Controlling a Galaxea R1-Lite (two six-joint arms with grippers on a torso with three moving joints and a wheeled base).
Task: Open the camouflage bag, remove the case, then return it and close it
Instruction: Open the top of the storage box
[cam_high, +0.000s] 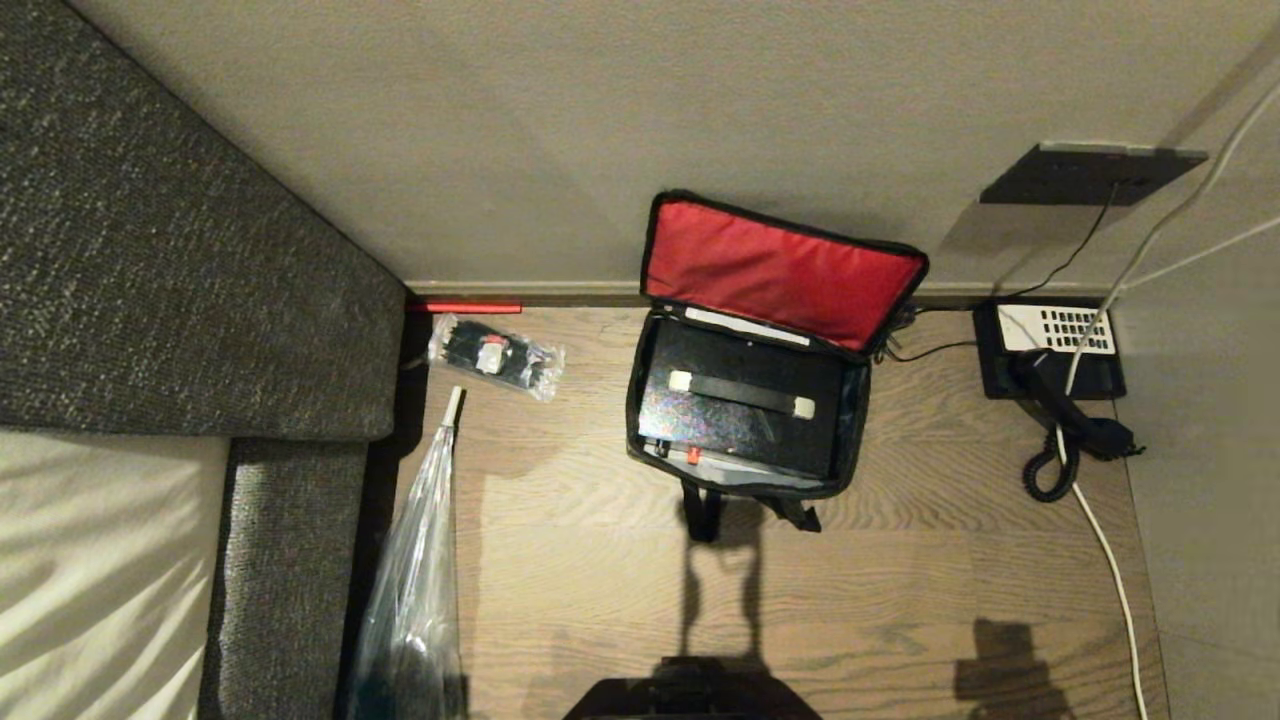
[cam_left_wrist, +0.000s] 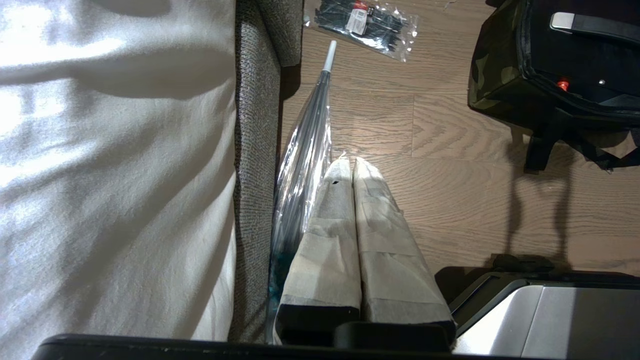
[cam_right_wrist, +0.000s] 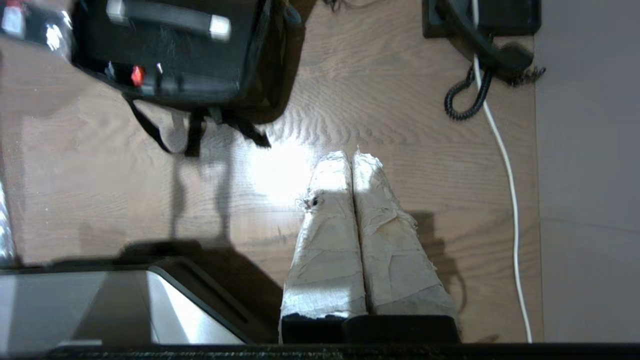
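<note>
left hand (cam_left_wrist: 352, 162): beige-taped fingers, black base | right hand (cam_right_wrist: 351, 156): same, frayed tape

The case (cam_high: 745, 410) lies in the camouflage bag (cam_high: 640, 400), phone (cam_high: 1050, 350) right, packet (cam_high: 495, 356) left.

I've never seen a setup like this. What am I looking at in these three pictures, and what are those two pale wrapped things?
One robot, three cameras. The wide picture looks down from its head at a wooden floor. There sits the camouflage bag, lid open, with the black case inside. Nearby lie a clear packet, a plastic-wrapped umbrella and a phone.

The other two pictures come from cameras on its wrists. The pale wrapped things are its fingers: the left gripper beside a bed, the right gripper over bare wood. Both are shut and hold nothing.
</note>
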